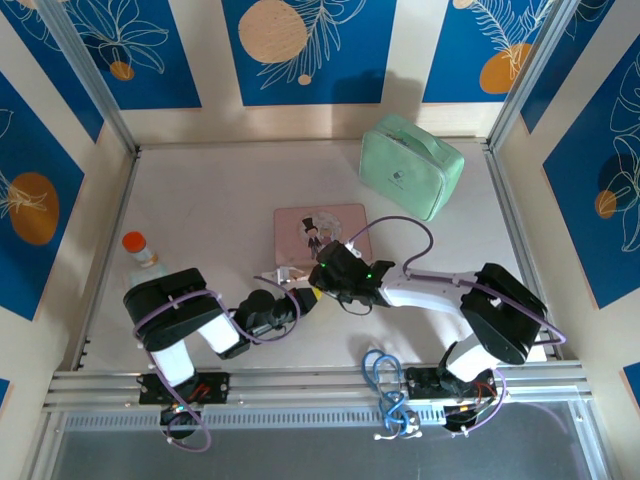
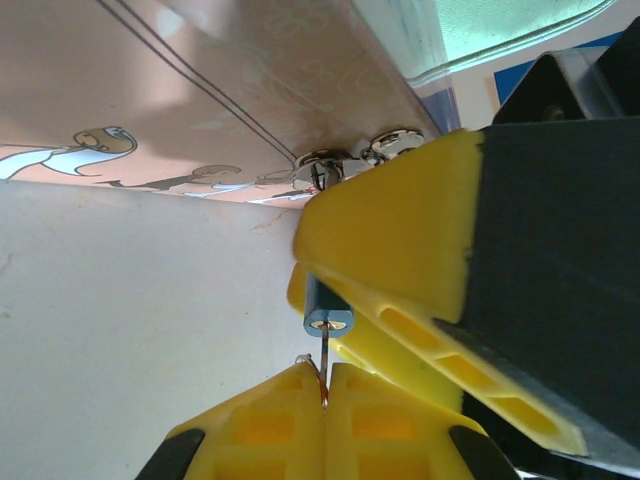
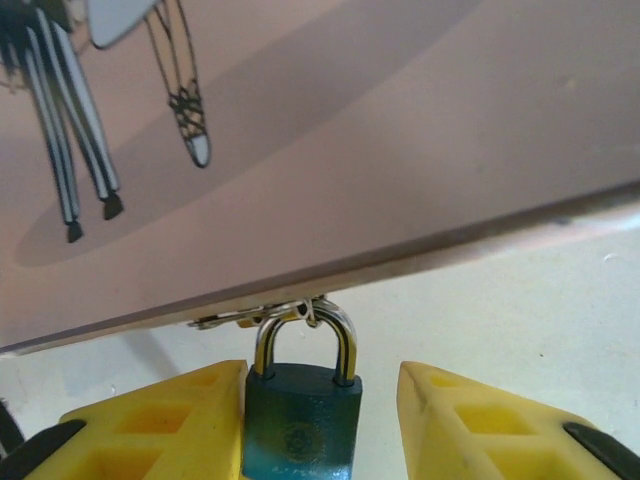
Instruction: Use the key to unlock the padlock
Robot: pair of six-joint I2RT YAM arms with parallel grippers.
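While the left gripper (image 2: 326, 392) is pinching the key (image 2: 324, 352) between fingers pressed flat together, the key's thin shaft is running straight up to the underside of the padlock (image 3: 300, 420). The padlock is hanging at the near edge of the pink tin (image 1: 322, 232), its silvery shackle passing through the tin's clasp (image 2: 340, 165) and its bluish body lying just off the tin's side. The right gripper (image 3: 322, 400) is straddling the padlock body at that same edge. One yellow finger (image 3: 170, 425) is touching the body, while the other (image 3: 480, 425) is standing off, with a strip of table (image 1: 220, 200) showing between, so the jaws are standing apart rather than clamping. In the overhead view both grippers are meeting just in front of the tin, the left one coming in from the tin's left, the right from its right. A green case (image 1: 410, 165) is lying beyond the tin to its right, and a bottle (image 1: 140, 252) with an orange cap is standing well to its left.
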